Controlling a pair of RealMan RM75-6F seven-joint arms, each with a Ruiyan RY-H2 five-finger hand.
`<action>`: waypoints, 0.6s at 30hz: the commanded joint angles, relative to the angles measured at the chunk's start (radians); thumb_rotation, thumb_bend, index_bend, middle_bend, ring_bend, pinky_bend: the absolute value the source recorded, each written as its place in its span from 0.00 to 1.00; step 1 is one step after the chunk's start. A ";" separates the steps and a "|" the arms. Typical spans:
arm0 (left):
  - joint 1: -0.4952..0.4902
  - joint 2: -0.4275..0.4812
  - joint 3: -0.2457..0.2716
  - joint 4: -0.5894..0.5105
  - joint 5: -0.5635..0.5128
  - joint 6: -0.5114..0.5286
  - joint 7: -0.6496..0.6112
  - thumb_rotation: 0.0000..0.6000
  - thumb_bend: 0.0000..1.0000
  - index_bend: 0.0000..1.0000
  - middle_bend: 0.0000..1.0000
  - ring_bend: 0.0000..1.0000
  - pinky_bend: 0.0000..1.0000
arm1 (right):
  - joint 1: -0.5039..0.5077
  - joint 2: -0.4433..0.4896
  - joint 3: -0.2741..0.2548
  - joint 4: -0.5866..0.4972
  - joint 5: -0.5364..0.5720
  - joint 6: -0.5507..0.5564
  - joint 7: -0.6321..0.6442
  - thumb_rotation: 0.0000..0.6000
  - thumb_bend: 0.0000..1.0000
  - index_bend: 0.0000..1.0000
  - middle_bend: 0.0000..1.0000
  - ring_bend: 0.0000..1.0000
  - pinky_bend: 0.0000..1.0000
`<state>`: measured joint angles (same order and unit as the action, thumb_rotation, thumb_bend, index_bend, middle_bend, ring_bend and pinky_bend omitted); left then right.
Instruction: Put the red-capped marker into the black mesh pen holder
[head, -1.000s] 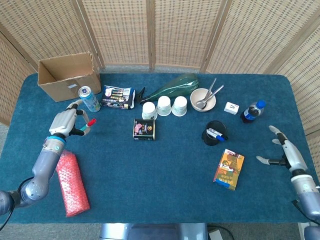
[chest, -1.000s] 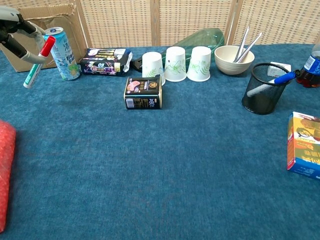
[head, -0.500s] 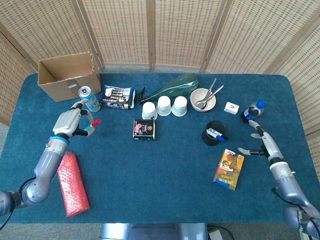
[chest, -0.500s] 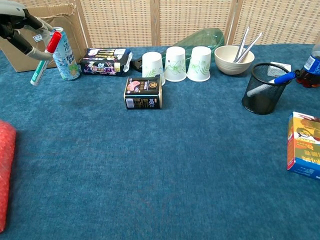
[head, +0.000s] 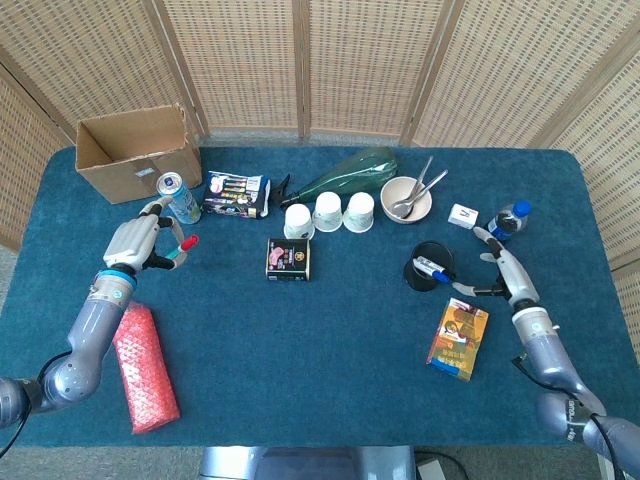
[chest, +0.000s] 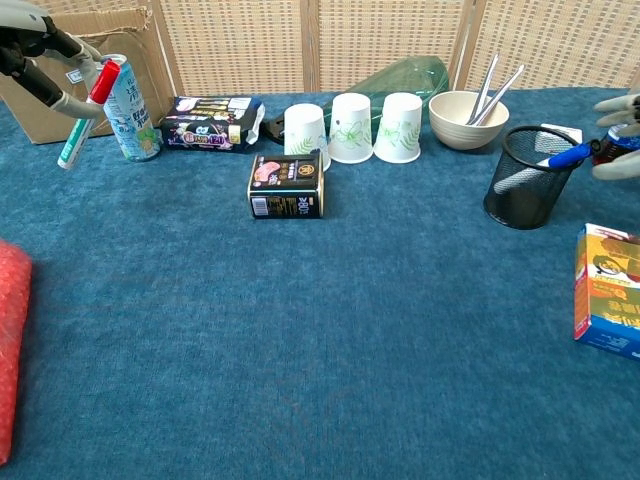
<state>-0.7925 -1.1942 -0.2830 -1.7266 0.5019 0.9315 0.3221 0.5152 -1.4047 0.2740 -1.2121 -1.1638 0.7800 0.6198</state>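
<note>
Two hands flank the black mesh pen holder (head: 429, 267), which stands on the blue cloth-covered table (head: 320, 370) with a blue-capped pen already inside it. Far to the holder's left, the left hand (head: 135, 243) grips the red-capped marker (chest: 84, 112) with its fingers wrapped around the white barrel, red cap tilted upward, lifted clear of the cloth beside the tall printed drink can (head: 178, 196). Just to the holder's right, the right hand (head: 496, 267) has its fingers spread apart and holds nothing. Between marker and holder lie a small dark printed box (head: 288, 258) and three upturned white paper cups (head: 328, 212); a wide bare stretch of cloth runs in front of them toward the near table edge. The head view shows both arms whole, the red bubble-wrap packet (head: 145, 366) and the colourful box (head: 458, 338) in front of the holder. The chest view shows only the right hand's fingertips (chest: 617, 105) at its right edge, and reveals the marker's slant.
</note>
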 joint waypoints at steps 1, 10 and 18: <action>-0.002 0.004 0.001 0.004 0.002 -0.004 -0.005 1.00 0.38 0.59 0.04 0.03 0.29 | 0.021 -0.027 0.009 0.011 0.028 -0.018 -0.031 1.00 0.00 0.00 0.00 0.00 0.21; -0.006 0.016 0.008 0.018 0.005 -0.006 -0.016 1.00 0.38 0.59 0.04 0.03 0.29 | 0.049 -0.065 0.015 0.017 0.055 -0.041 -0.078 1.00 0.00 0.00 0.00 0.01 0.22; -0.004 0.024 0.018 0.035 0.007 -0.013 -0.035 1.00 0.38 0.59 0.04 0.03 0.29 | 0.051 -0.127 0.030 0.041 0.070 -0.006 -0.079 1.00 0.00 0.08 0.25 0.24 0.31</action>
<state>-0.7968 -1.1706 -0.2659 -1.6923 0.5083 0.9192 0.2879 0.5686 -1.5227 0.3009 -1.1774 -1.0952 0.7649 0.5364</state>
